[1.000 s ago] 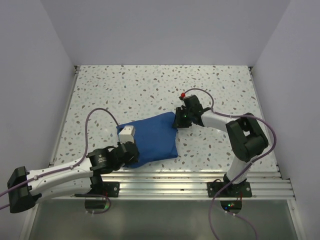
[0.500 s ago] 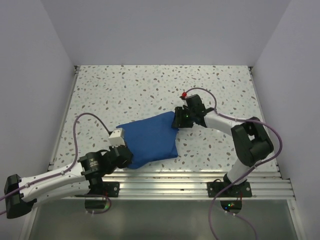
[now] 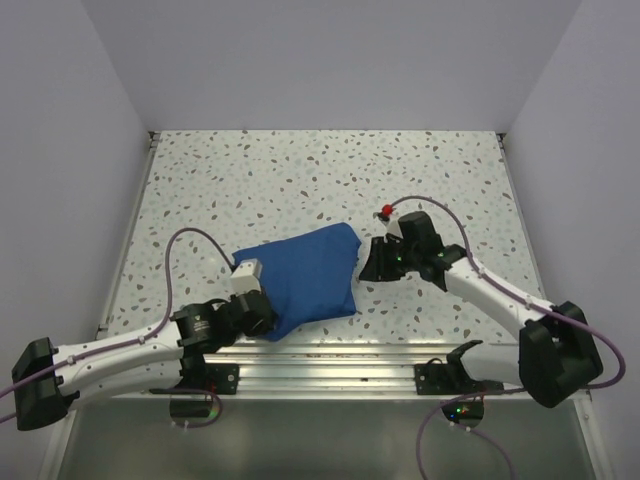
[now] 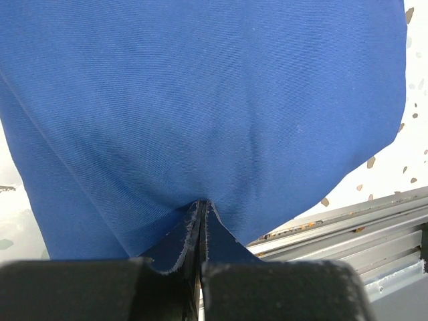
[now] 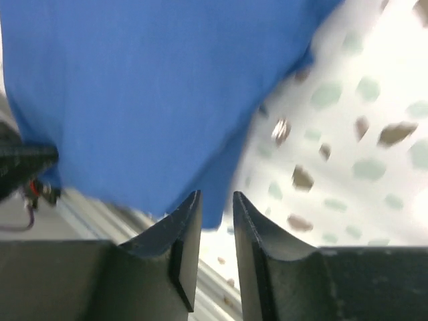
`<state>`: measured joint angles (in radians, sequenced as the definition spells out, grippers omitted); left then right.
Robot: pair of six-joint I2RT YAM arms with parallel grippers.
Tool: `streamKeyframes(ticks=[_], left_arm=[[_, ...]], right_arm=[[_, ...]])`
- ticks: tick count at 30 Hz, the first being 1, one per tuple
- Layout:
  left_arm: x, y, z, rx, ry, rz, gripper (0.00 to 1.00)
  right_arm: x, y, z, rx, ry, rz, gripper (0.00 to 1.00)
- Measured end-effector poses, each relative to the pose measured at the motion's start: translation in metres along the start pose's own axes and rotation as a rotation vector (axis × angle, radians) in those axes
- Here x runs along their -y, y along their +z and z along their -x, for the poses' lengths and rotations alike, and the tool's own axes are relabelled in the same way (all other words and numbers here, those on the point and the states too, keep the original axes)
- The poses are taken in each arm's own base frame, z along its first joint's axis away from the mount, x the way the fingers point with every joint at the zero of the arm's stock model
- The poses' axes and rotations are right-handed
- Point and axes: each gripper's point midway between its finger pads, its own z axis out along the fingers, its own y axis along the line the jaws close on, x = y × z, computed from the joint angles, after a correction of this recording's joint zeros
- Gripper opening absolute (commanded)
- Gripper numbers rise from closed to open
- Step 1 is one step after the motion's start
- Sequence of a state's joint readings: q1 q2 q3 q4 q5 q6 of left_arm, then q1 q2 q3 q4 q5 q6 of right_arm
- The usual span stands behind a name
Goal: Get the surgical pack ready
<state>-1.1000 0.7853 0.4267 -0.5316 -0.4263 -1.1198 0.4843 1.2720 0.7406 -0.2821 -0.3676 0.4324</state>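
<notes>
Status: the blue drape (image 3: 305,275) lay folded into a lumpy, roughly square bundle on the speckled table (image 3: 300,170). It sat towards the near edge, a bit left of centre, between the two arms. Its near edge stopped just short of the aluminium rail (image 3: 340,352) along the table front.

The left gripper (image 3: 262,320) was at the bundle's near-left corner, with its arm stretched low across from the left. In the left wrist view we saw it clamped tight (image 4: 202,208), no gap between the jaws, with a fold of the drape (image 4: 200,100) pinched between them. The cloth fanned out from the pinch in taut creases and filled most of that view. Table (image 4: 381,167) and rail (image 4: 348,227) showed at the right.

The right gripper (image 3: 370,262) was just beside the bundle's right edge, pointing at it. From above it did not appear to touch the cloth. The right wrist view was blurred, but we could see the jaws (image 5: 215,197) a narrow slit apart with nothing between them. The drape (image 5: 134,87) lay beyond the fingertips on the left, bare table (image 5: 348,134) on the right.

A purple cable (image 3: 195,238) looped over the table from the left arm. We couldn't tell what was inside the bundle.
</notes>
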Motion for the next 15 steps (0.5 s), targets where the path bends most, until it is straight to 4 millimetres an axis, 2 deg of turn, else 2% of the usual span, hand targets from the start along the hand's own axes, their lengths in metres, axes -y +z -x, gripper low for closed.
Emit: streamKeyframes(ticks=[2, 5, 9, 12, 15], left_arm=[[0.001, 0.001, 0.0, 0.001, -0.001, 0.0, 0.0], [0.001, 0.001, 0.0, 0.002, -0.007, 0.001, 0.0], [0.001, 0.0, 0.001, 0.004, -0.021, 0.005, 0.0], [0.002, -0.003, 0.003, 0.009, -0.026, -0.002, 0.0], [0.002, -0.011, 0.011, 0.033, -0.034, -0.01, 0.0]], right_arm=[[-0.001, -0.006, -0.024, -0.043, 0.01, 0.035, 0.18], [-0.004, -0.008, -0.068, -0.123, 0.03, 0.074, 0.16], [-0.021, -0.006, -0.126, -0.241, -0.002, 0.117, 0.14], [-0.033, -0.002, -0.145, -0.263, -0.042, 0.13, 0.11], [-0.048, 0.005, -0.151, -0.242, -0.105, 0.13, 0.11]])
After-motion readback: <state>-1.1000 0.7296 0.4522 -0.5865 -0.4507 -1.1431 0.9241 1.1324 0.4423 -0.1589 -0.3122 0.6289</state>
